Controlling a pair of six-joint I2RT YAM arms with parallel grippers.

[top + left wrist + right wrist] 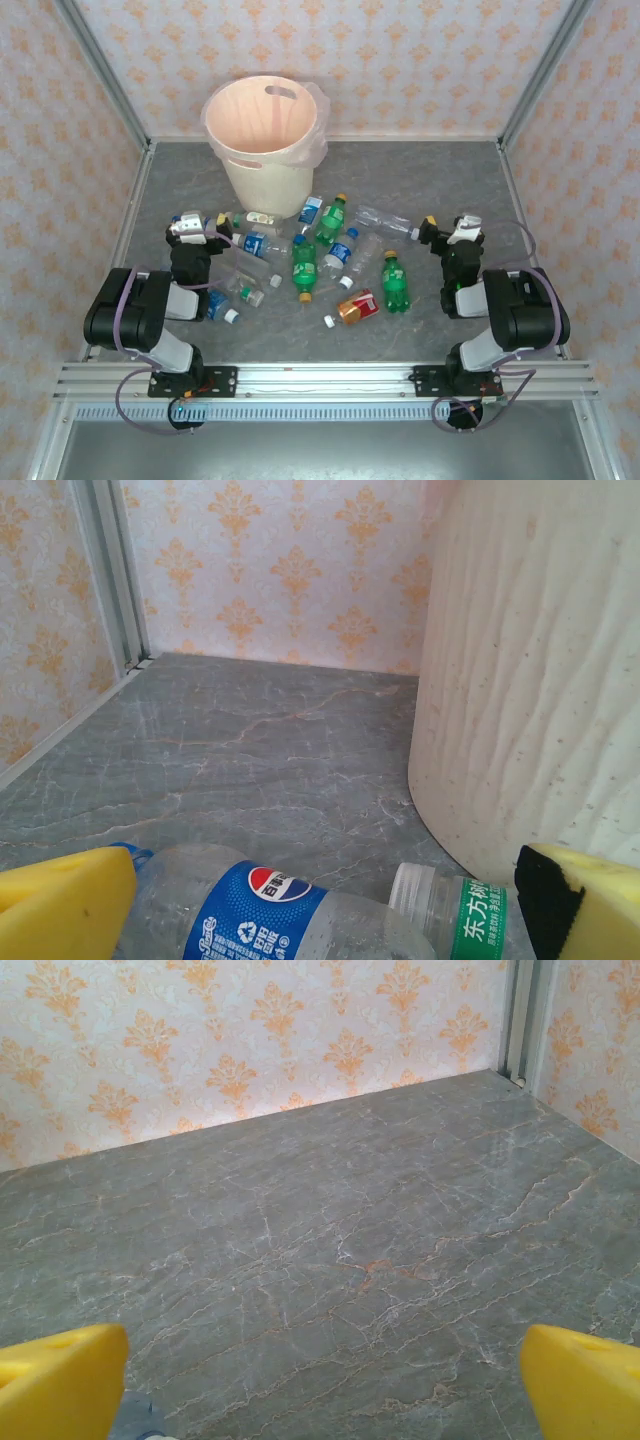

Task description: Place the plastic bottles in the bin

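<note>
Plastic bottles [303, 265] lie loose near the bin [262, 182]: likely light, slick, crushable, apt to roll. Take one mid-body, crosswise. Left gripper [190, 228] and right gripper [448, 231] spread wide, empty.

bench [450, 190]: grey, veined like marble, flat before me.
bin [262, 185]: stands upright at the far side, left of centre.
plastic bottles [304, 266]: scattered across the middle, nearer me than the bin.
red-orange bottle [357, 307]: on its side, near edge of the scatter.
</note>
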